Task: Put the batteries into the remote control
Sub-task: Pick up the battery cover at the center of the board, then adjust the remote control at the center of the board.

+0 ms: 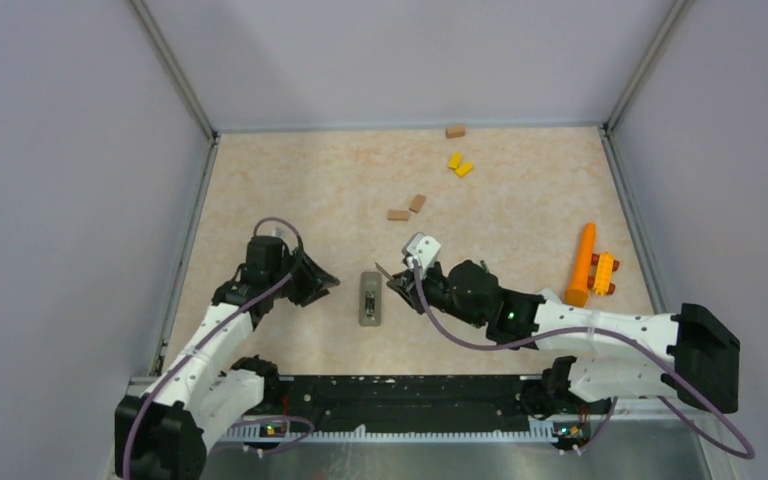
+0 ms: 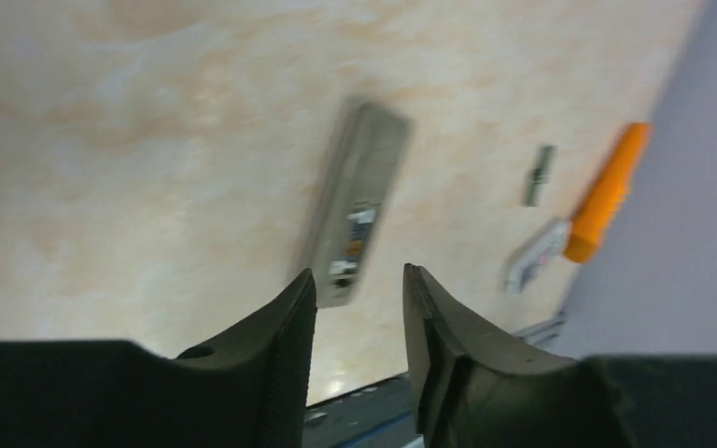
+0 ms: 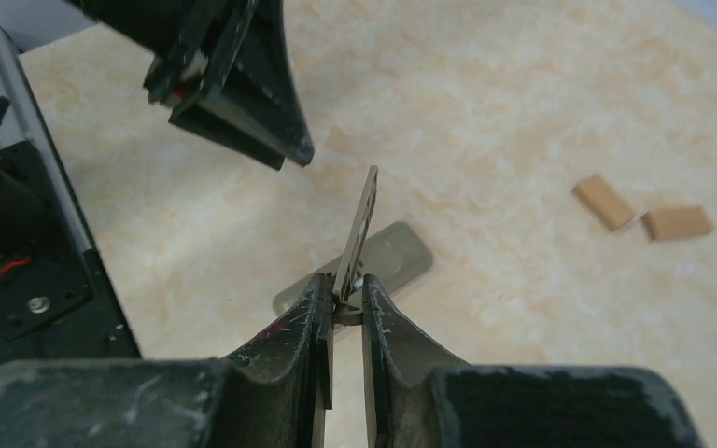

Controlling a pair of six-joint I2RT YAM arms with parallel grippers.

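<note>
While the remote [image 1: 369, 298] lies flat on the counter [image 1: 520, 220] between both arms, right jaws pinched on a thin grey strip [image 3: 359, 224] held upright beside it, left jaws part-open, empty, batteries indiscernible.

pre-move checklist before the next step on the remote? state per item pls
1. Right fingers grip: ok, clamped on a thin grey plate, likely the cover, held on edge near the remote.
2. Left fingers free: ok, open, nothing between them, beside the remote.
3. Remote flat on table: ok, lying between both arms.
4. Compartment contents: cannot tell, left wrist view is blurred.
5. Batteries located: cannot tell, none clearly seen.
6. Clutter clear: ok, blocks and orange stick lie well away.
</note>
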